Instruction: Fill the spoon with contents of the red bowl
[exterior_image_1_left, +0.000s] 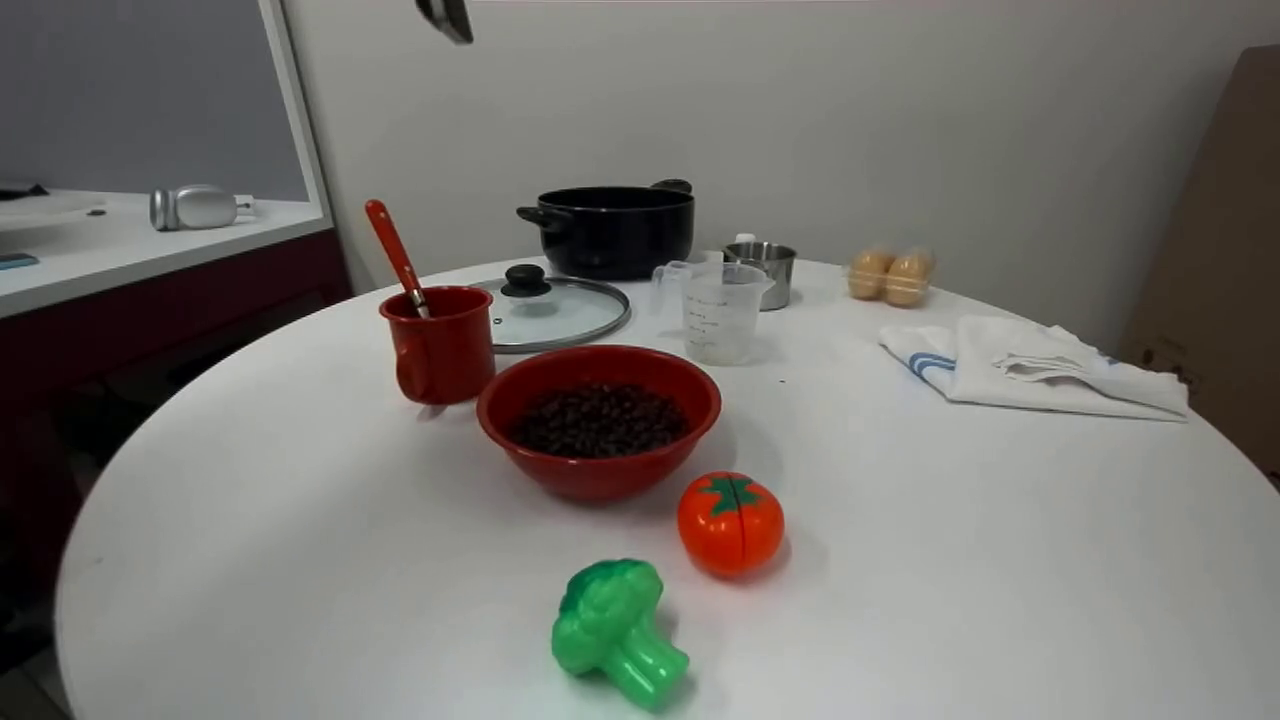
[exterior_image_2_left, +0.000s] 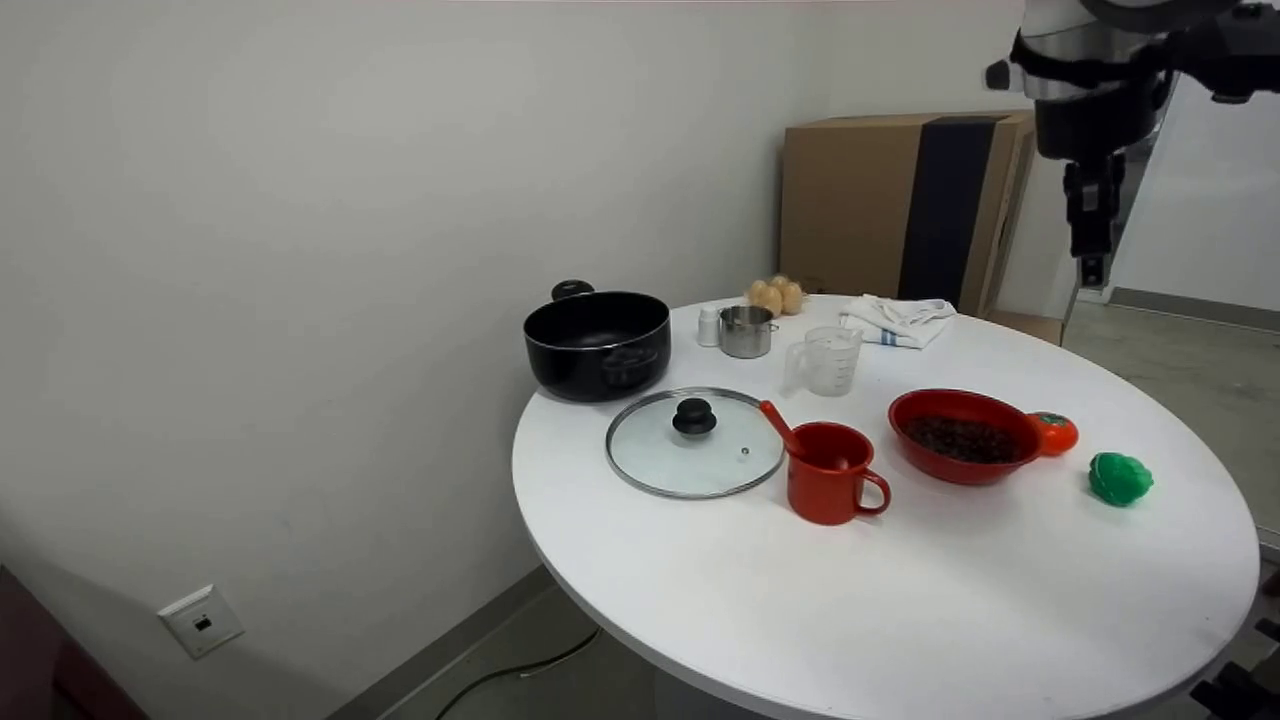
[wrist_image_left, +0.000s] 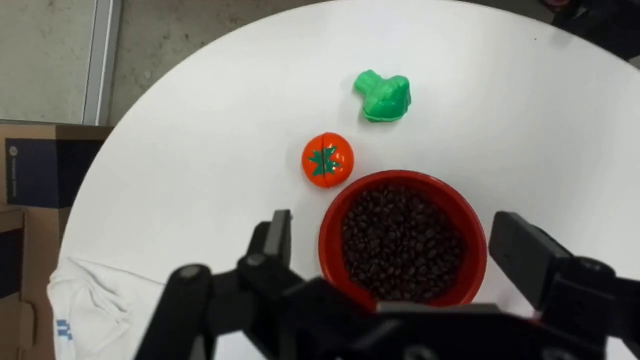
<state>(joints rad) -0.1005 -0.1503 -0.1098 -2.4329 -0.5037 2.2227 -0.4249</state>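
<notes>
Glossy red, the bowl (exterior_image_1_left: 600, 480) stands upright on your white counter (exterior_image_2_left: 900, 610), with dark brown-black beans (wrist_image_left: 402, 245) heaped inside it. Your fingers (wrist_image_left: 524, 256) are spread wide apart; in the wrist view you see the bowl framed between them, though in an exterior view they hang well above the counter. Your spoon (exterior_image_1_left: 392, 245) is in the red mug (exterior_image_1_left: 455, 360), just beside the bowl: its red handle slants up past the rim on the side away from the bowl, and its lower end is hidden from you inside the mug. Also just beside the bowl you have the tomato (exterior_image_1_left: 731, 530), with a dark line across it, and near that the green broccoli (exterior_image_1_left: 610, 625), lying on its side. On the mug's far side from the broccoli, the glass lid (exterior_image_2_left: 690, 450) lies flat near the black pot (exterior_image_2_left: 597, 365). Farther along you can pick out the clear measuring cup (exterior_image_2_left: 830, 365), a steel cup (exterior_image_2_left: 746, 335) with a small white container (exterior_image_2_left: 709, 327) next to it, some brown eggs (exterior_image_1_left: 888, 277) and a folded white cloth (exterior_image_1_left: 1040, 365) with blue stripes.
</notes>
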